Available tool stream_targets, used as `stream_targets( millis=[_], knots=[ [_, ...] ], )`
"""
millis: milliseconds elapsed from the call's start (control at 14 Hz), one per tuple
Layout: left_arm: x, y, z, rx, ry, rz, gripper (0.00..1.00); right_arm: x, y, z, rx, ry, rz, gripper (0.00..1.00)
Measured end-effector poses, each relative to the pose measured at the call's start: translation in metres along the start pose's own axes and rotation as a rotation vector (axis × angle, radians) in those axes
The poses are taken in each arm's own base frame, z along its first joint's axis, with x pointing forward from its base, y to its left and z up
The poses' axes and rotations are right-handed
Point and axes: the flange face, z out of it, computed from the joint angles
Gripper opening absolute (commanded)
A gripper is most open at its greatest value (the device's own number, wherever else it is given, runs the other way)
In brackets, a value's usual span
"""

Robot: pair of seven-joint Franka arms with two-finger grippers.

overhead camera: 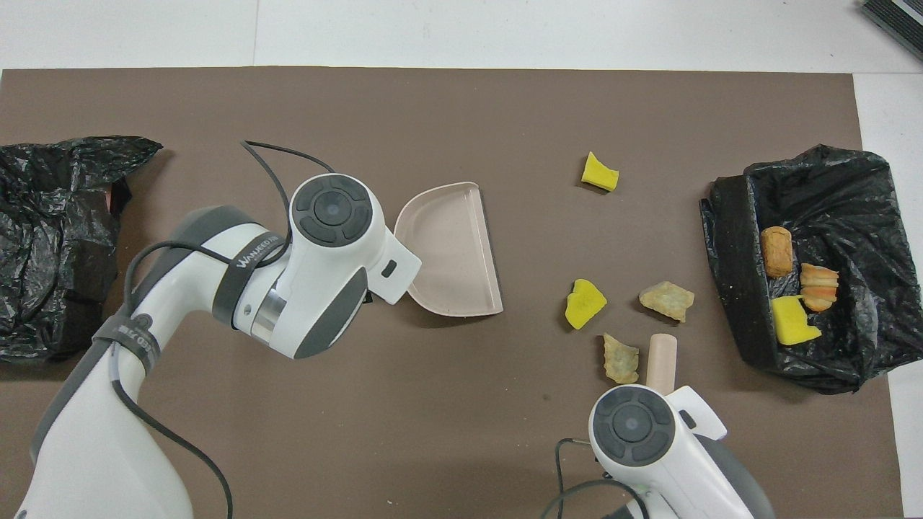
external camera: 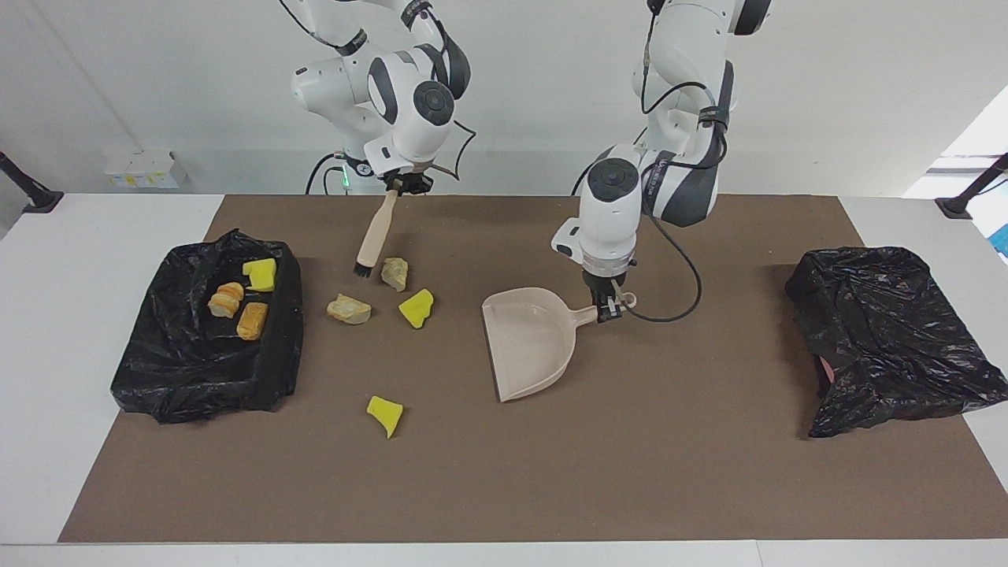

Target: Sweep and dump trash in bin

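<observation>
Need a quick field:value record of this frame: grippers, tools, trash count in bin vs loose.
left gripper: shut on dustpan handle
right gripper: shut on brush handle
dustpan: flat on brown mat, empty
brush: bristles down beside a beige lump
trash in bin: three; yellow sponge, two orange-brown rolls
loose trash: four; two beige lumps, two yellow sponge chunks
second black bag: toward left arm's end

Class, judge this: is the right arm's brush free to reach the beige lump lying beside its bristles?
Probably yes. The right hand holds the brush with its bristles down beside that beige lump, and nothing lies between them on the mat.
</observation>
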Motion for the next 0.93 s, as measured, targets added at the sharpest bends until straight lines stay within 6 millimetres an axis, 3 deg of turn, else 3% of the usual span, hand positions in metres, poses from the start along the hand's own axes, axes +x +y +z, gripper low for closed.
stream_targets(
  millis=[356,641,925],
  knots=[
    [0.013,0.038,0.001,0.001,-0.003,0.059,0.0,0.025,0.019,0.018,0.104,-0.056,-0.008,0.0],
    [0.013,0.044,0.002,0.001,-0.003,0.066,0.0,0.035,-0.007,0.023,0.194,-0.054,-0.021,0.0],
    [0.013,0.044,0.002,0.005,0.001,0.067,0.0,0.053,-0.032,0.015,0.244,-0.024,-0.093,0.0]
  ],
)
